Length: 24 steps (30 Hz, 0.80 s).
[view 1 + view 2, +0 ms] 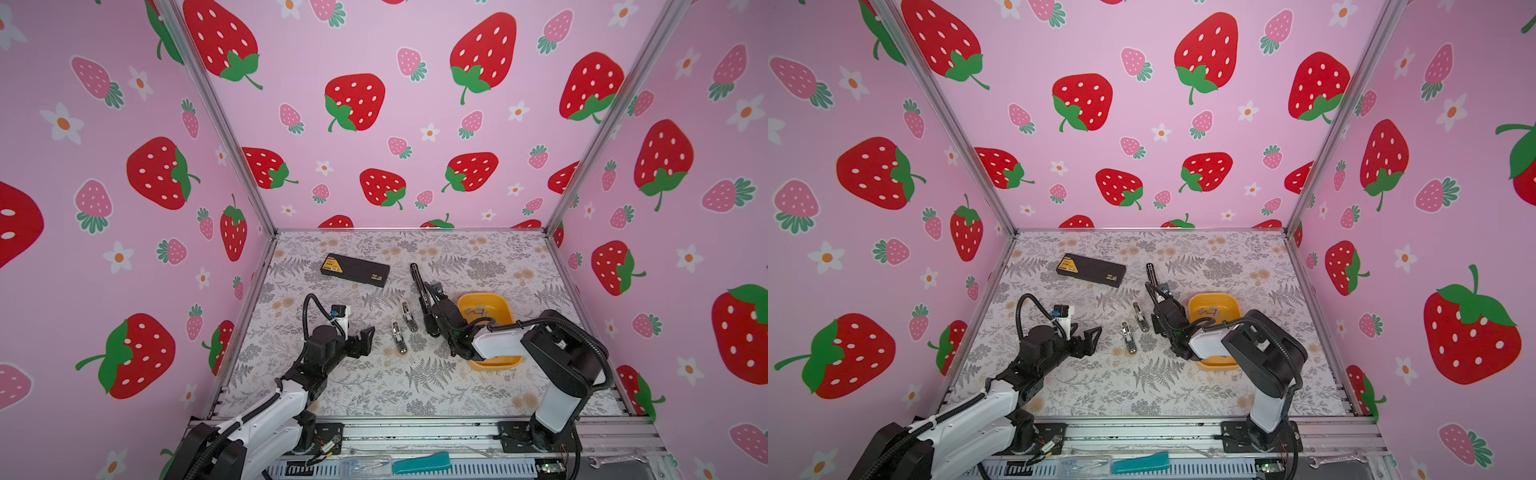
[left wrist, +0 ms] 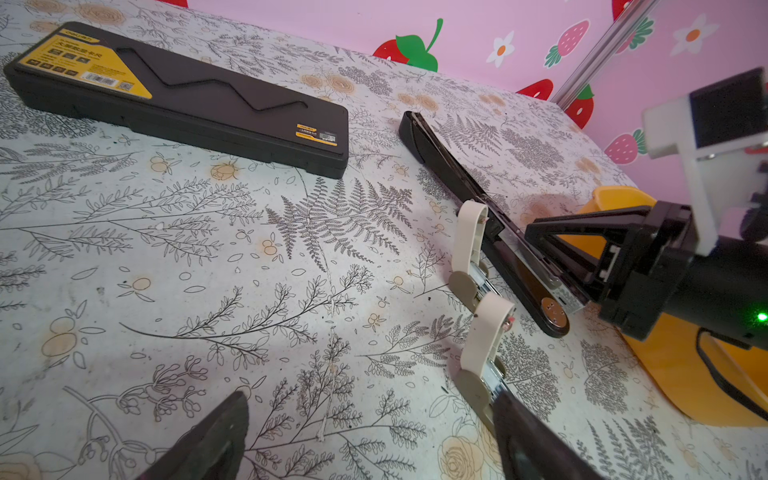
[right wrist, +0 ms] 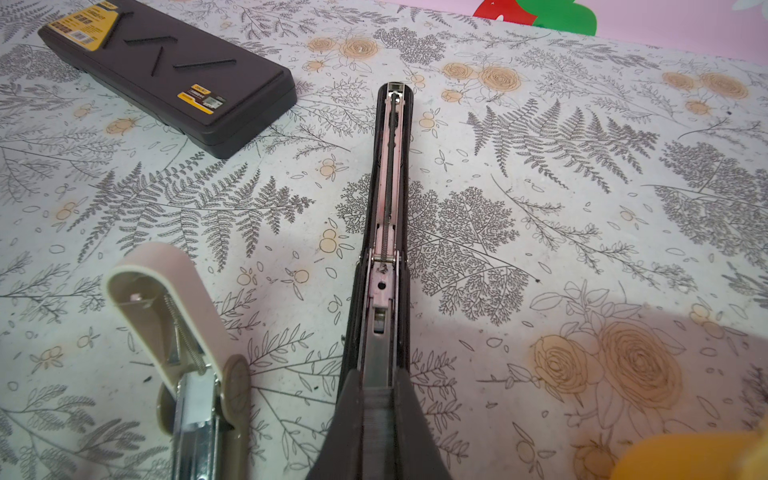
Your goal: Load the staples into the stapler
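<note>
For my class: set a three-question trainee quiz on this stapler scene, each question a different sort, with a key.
1. True or false: the left gripper is open and empty.
2. Fill in: the right gripper is ____ on the black stapler.
3. Where do the staples lie? A) in the left gripper B) in the yellow tray C) in the right gripper
Key: 1 true; 2 shut; 3 B.

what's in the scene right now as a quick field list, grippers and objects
left gripper: open, empty
right gripper: shut on black stapler
black stapler: opened flat on table
beige staplers: two, open, between the grippers
staples: in yellow tray, right side
black case: closed, far side of table
</note>
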### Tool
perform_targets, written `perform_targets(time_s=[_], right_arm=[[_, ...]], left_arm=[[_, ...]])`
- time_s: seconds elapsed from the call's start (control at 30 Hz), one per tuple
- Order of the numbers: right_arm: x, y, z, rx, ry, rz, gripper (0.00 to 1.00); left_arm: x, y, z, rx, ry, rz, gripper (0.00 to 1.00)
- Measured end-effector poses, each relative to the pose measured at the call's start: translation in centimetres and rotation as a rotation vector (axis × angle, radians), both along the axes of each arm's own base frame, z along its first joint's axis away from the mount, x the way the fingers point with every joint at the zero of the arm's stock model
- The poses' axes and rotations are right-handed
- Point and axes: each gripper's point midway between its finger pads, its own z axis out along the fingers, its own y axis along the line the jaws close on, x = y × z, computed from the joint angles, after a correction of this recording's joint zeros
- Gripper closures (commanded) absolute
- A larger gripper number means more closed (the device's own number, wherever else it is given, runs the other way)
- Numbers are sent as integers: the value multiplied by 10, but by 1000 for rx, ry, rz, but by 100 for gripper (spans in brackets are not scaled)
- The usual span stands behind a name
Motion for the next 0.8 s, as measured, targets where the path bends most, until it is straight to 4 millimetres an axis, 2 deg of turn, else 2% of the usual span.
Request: perform_targets(time_s=[0.2,0.4,0.8], right_arm=[[0,0,2,1,-1,1,98],[-2,3,16,27,-21,8,97],[-3,4,14,23,-18,11,97]], left_arm=[[0,0,0,0,0,0,7],[0,0,0,0,0,0,7],[0,0,0,0,-1,0,7]])
